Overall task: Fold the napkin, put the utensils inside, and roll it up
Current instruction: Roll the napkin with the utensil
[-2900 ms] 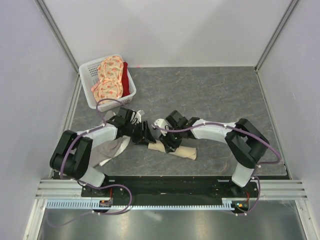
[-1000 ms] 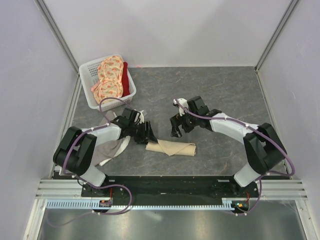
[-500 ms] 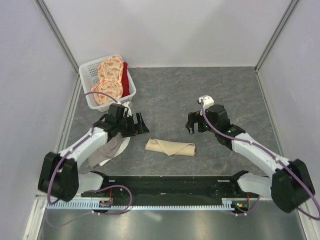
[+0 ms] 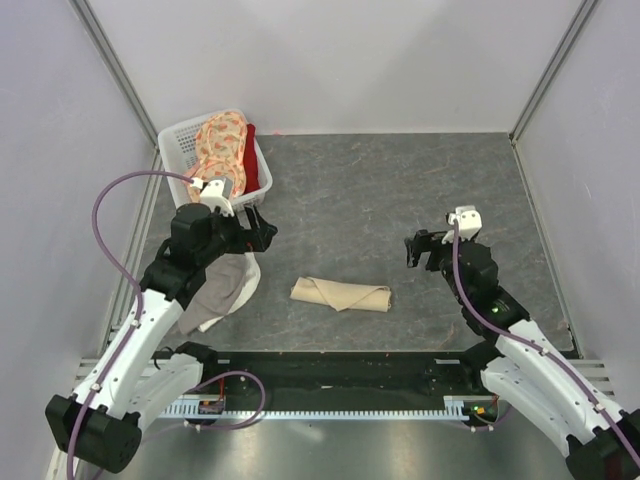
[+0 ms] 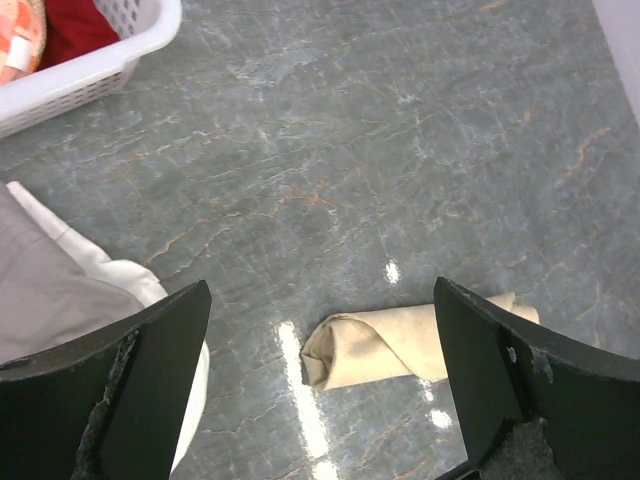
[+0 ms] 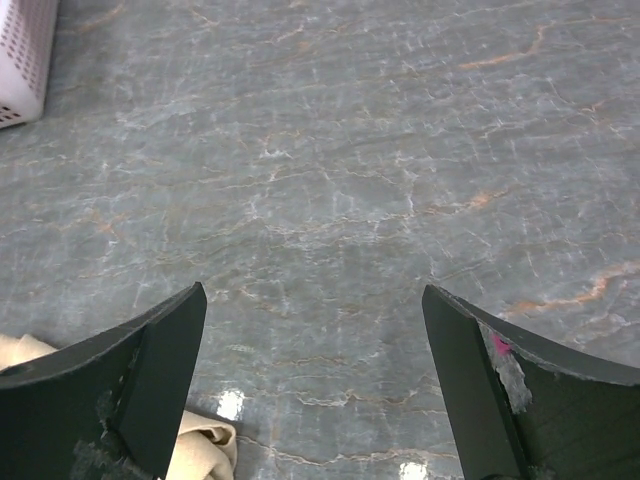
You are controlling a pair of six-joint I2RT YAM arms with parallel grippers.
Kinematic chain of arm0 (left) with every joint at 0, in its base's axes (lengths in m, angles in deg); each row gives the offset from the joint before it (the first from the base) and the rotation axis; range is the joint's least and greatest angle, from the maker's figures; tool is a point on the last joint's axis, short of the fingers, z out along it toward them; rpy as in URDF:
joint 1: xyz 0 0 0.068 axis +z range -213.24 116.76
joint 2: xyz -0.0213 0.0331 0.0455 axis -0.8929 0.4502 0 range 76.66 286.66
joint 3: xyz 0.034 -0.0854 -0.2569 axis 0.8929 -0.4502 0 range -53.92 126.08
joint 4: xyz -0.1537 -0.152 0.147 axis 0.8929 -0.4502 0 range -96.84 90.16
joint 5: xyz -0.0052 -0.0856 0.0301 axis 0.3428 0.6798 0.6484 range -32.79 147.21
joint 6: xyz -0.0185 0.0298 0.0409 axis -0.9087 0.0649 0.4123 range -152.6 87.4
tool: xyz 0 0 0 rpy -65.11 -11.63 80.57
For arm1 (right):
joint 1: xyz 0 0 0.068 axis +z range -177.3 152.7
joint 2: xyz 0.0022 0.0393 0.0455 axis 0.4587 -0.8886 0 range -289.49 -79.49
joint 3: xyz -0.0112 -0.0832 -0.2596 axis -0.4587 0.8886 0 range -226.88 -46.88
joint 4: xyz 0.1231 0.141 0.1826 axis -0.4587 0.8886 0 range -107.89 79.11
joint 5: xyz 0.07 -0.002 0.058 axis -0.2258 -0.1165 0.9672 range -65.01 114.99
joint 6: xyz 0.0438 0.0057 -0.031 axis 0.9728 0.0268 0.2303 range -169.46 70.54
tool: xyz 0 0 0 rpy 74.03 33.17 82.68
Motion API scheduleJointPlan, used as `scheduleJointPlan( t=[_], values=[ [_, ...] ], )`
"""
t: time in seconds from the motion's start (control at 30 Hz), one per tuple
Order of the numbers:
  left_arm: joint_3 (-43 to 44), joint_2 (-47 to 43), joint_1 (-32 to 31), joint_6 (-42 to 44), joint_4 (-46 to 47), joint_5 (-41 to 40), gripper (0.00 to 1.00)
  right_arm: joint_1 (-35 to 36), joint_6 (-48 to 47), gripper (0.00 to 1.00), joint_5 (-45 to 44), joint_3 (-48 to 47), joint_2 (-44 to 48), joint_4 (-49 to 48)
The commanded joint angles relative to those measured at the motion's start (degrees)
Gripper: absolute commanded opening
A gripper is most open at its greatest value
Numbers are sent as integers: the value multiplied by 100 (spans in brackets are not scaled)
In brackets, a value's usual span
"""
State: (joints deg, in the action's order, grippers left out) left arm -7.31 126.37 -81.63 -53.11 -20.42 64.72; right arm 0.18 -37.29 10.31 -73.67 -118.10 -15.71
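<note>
Left gripper (image 5: 320, 287) spread, napkin's (image 5: 400, 345) rolled end beyond

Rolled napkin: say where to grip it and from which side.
Grip the napkin roll at its middle, coming straight down from above, jaws across its narrow width. It lies flat, long and low, with looser ends, so a mid-length pinch probably keeps it rolled.
</note>
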Motion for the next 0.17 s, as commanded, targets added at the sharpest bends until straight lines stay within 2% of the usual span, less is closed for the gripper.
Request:
scheduleJointPlan(
  t=[0.0,0.13],
  values=[
    [-73,-5,2,355,-17,-294,100,-6,-12,98,-255,112,11,28],
    [-91,-146,2,399,19,-302,100,-6,23,98,-325,253,55,-15]
  ],
)
